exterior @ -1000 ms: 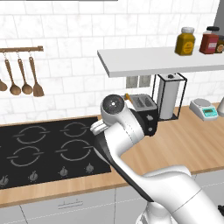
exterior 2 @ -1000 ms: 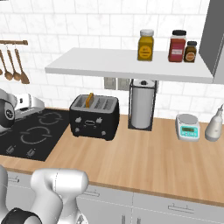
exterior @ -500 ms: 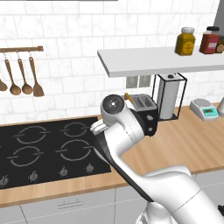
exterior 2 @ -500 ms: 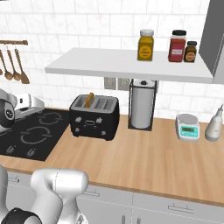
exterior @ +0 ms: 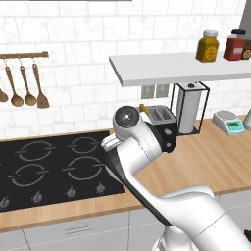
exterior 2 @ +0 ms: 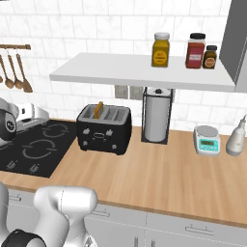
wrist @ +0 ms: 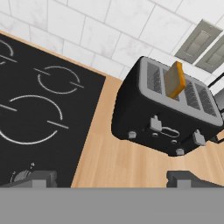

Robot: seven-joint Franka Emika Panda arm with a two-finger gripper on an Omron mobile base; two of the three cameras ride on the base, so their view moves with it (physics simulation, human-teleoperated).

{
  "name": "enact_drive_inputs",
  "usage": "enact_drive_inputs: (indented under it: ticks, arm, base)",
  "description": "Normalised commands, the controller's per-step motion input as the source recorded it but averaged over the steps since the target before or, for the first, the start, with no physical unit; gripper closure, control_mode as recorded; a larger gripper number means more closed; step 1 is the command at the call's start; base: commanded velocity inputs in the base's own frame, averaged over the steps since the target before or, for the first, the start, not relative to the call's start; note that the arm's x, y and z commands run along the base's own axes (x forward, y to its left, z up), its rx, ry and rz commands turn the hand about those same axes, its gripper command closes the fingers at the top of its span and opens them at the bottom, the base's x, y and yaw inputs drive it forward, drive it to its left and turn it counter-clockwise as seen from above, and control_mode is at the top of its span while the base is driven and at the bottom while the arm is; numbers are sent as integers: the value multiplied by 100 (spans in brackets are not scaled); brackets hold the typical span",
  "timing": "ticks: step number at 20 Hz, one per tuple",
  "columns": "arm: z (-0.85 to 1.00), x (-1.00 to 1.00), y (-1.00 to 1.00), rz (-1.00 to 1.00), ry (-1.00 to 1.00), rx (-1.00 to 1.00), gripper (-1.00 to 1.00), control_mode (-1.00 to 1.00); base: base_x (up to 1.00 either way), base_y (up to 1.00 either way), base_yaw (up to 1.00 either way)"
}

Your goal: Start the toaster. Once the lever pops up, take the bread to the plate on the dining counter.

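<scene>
Hand view: gripper (wrist: 109, 179) spread wide, holding nothing, above counter (wrist: 113, 162) edge.
Hob (wrist: 39, 109) left; toaster (wrist: 168, 116) right, long axis running upper-left to lower-right, knobs facing the camera; bread (wrist: 175, 79) upright in 1 of the slots, beside the wall.

Toaster on wooden worktop, left of centre frame, bread up in one slot.

Black toaster (exterior 2: 104, 129) stands on the worktop (exterior 2: 159, 173), just right of the black hob (exterior 2: 34, 149) at left edge. Golden bread (exterior 2: 99, 109) pokes up, tilted, from the second slot from the left. Paper towel holder (exterior 2: 157, 115) just right of toaster, under the white shelf (exterior 2: 140, 72). Three jars (exterior 2: 161, 49) on shelf, upper right. Small scale (exterior 2: 207, 140) and white bottle (exterior 2: 237, 136) at right. Wooden spoons (exterior 2: 14, 70) hang upper left.
</scene>
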Motion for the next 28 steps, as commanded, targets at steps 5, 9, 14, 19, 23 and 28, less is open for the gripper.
enact_drive_inputs:
  ticks: [5,9,14,19,23,28]
  arm:
    - [0,0,0,0,0,0,-100,-100]
    - [0,0,0,0,0,0,-100,-100]
    - [0,0,0,0,0,0,-100,-100]
    - [0,0,0,0,0,0,-100,-100]
    - [0,0,0,0,0,0,-100,-100]
    - [0,0,0,0,0,0,-100,-100]
  base:
    - [0,0,0]
    - [0,0,0]
    - [0,0,0]
    - [0,0,0]
    - [0,0,0]
    - [0,0,0]
